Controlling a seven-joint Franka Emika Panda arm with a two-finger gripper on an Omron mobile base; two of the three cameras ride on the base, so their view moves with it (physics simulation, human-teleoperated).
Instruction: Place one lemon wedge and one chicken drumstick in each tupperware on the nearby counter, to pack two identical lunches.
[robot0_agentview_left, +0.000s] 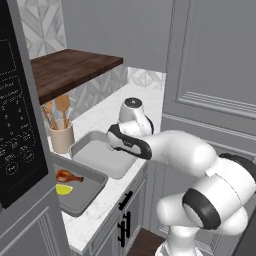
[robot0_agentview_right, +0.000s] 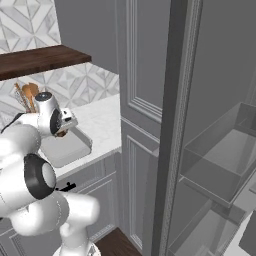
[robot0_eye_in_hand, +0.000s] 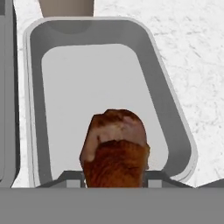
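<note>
My jaws clamp a chicken drumstick above the empty lighter tupperware, since it lacks one.

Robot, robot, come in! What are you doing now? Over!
Gripper shut on drumstick. Hanging over the empty lighter tupperware. Darker tupperware holds drumstick and lemon wedge. Nothing blocking.
</note>
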